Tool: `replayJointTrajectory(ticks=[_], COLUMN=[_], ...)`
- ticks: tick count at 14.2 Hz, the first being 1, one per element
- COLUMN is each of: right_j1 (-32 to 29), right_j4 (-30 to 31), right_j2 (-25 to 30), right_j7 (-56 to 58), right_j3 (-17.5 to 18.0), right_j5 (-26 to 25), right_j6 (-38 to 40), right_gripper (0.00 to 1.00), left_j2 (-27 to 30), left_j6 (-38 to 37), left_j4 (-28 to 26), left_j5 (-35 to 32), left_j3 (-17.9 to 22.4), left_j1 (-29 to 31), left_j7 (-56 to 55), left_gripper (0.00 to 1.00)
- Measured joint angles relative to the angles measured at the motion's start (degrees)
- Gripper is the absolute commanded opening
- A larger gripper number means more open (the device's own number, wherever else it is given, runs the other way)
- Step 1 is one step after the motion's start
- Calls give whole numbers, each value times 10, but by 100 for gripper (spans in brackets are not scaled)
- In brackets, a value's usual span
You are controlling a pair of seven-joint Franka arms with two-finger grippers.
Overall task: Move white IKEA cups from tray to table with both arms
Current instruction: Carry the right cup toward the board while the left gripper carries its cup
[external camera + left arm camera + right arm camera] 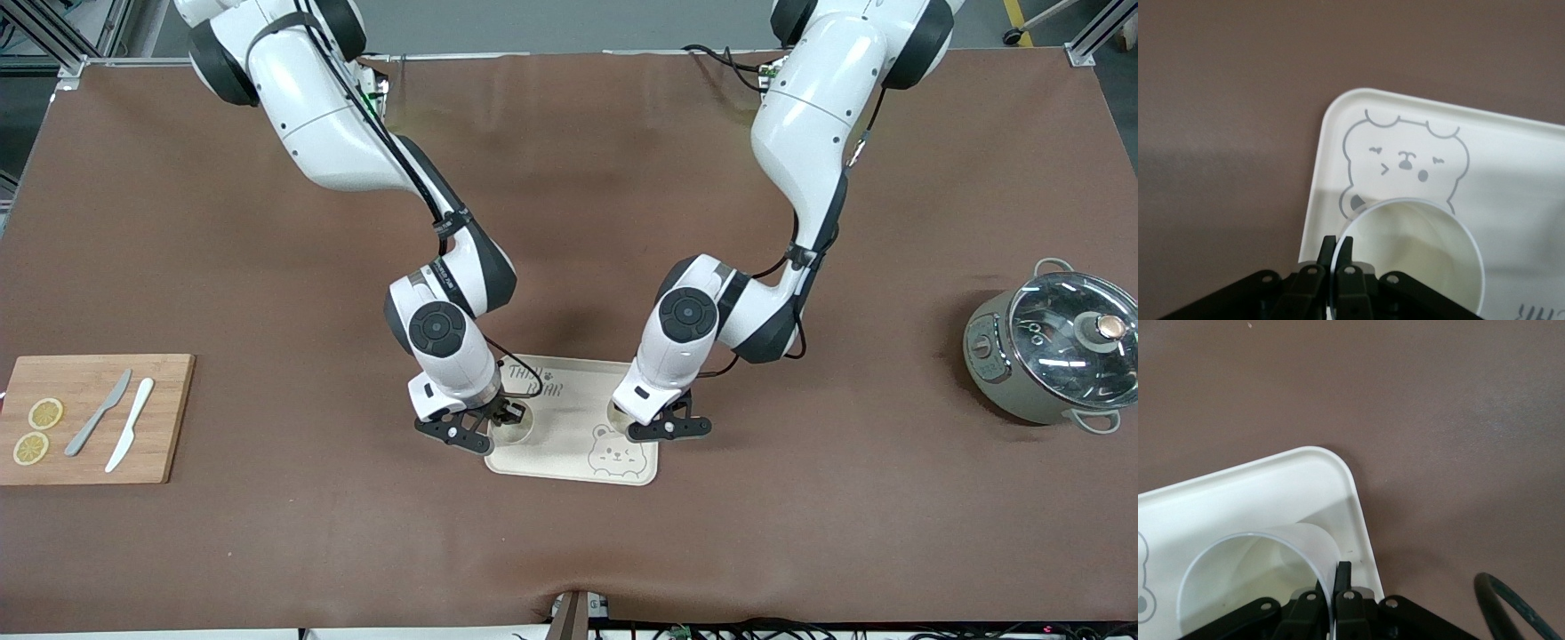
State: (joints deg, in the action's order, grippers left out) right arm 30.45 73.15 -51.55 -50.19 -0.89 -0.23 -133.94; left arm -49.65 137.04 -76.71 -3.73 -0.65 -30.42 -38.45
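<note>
- The left gripper (660, 425) is down at the bear-printed tray (569, 462), at the tray's end toward the left arm's end of the table. Its fingers (1346, 248) are pinched together on the rim wall of a white cup (1418, 253), one finger inside and one outside.
- That cup stands upright on the tray, just beside the printed bear face (1405, 163).
- The right gripper (498, 420) is down at the tray's other end, toward the right arm's end of the table. Its fingers (1343, 577) are likewise closed on the thin wall of the second white cup (1258, 580).
- The second cup sits upright in the tray's corner, near its raised edge.
- The tray lies on the brown table (267, 551), in its middle part and nearer the front camera than the arms' bases.
- A wooden cutting board (169, 418) lies toward the right arm's end, carrying two lemon slices (37, 431), a grey knife (98, 412) and a white knife (130, 423).
- A grey pot with a glass lid (1053, 342) stands toward the left arm's end, well apart from the tray.
</note>
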Motion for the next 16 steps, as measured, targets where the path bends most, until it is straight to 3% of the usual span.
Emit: replayJointTrajectory(ticks=[2,4,7,10,13,16], right_j1=[-1,-7,-34,-94,-153,-221], right_j4=[-8,-21,-45,-44,-2,61], right_j2=[1,10,50,124,189,227], right_j7=[-1,-2,37,165,275,418], right_j3=[-2,-3,-4,-6,-7,-9], right_j5=[0,0,5,41,46,46], right_j6=[1,29,118,230,285,286], right_gripper=[0,0,0,0,0,0], left_j2=[14,56,151,227,250,251], left_j6=[-7,-15,-7,64,132,148], left_j4=[-5,-49,-161,-286,-366,-386], left_j5=[0,-1,-1,-1,-1,-1], left_j3=[2,2,3,3,3,2], left_j1=[11,25,60,109,149,161], left_j7=[19,67,153,249,313,325], left_gripper=[0,0,0,0,0,0])
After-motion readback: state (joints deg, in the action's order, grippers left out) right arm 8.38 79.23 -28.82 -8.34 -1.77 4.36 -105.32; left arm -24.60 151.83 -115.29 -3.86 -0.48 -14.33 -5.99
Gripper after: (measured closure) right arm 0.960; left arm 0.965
